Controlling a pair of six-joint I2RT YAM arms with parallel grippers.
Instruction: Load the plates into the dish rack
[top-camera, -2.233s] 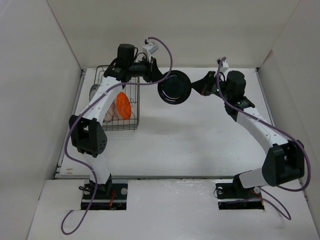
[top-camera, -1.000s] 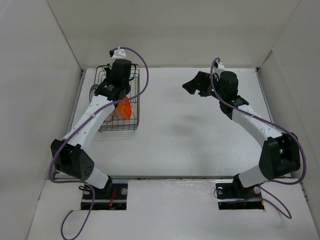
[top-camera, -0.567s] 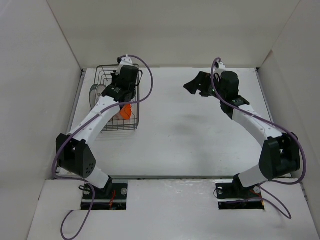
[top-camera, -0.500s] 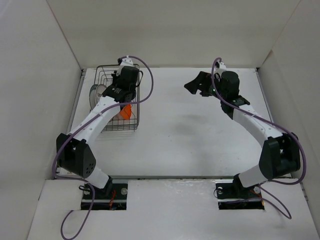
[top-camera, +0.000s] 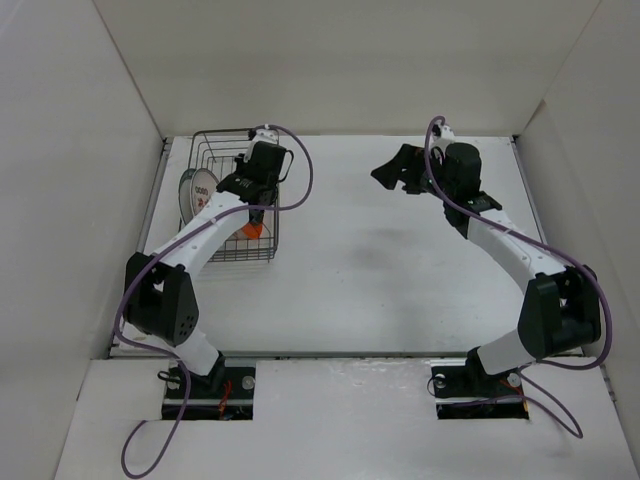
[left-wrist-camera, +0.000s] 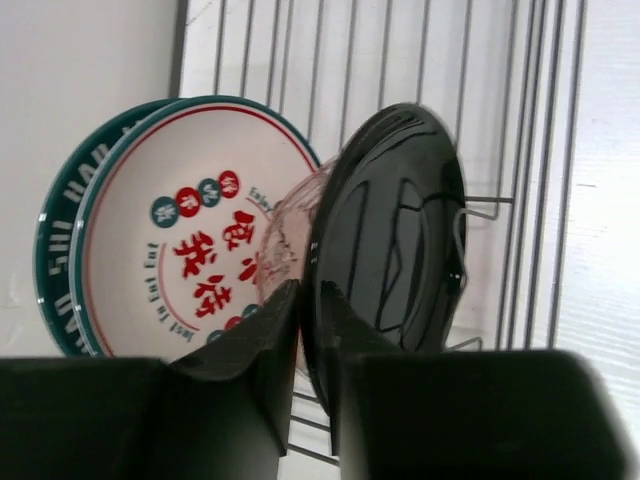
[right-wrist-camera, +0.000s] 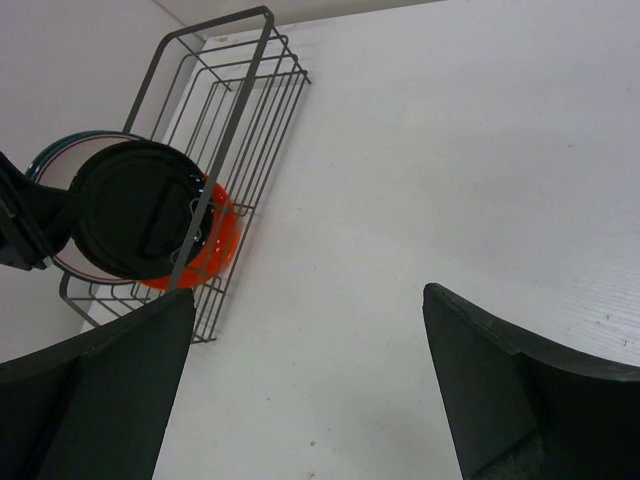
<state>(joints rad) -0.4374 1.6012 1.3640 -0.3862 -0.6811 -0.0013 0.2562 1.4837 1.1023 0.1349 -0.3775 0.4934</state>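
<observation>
The black plate (left-wrist-camera: 390, 230) stands on edge in the dish rack (left-wrist-camera: 500, 100). My left gripper (left-wrist-camera: 315, 300) straddles its lower rim, open only a crack, and a sliver of light shows between one finger and the rim. Behind it stand a clear glass plate (left-wrist-camera: 290, 230), a white plate with red marks (left-wrist-camera: 190, 250) and a green-rimmed plate (left-wrist-camera: 60, 250). The orange plate (right-wrist-camera: 215, 245) sits behind the black plate (right-wrist-camera: 130, 210). My right gripper (right-wrist-camera: 310, 292) hangs wide open and holds nothing over bare table, far right of the rack (right-wrist-camera: 240, 80).
The rack (top-camera: 215, 145) stands at the table's back left corner, close to the left wall. My left arm reaches over it, and the orange plate (top-camera: 251, 228) shows under that arm. The right gripper (top-camera: 385, 172) hovers at the back centre.
The left gripper carried the black plate from mid-table into the rack, then shifted along it, and its jaws have eased apart slightly. The right arm has barely moved over the last second.
</observation>
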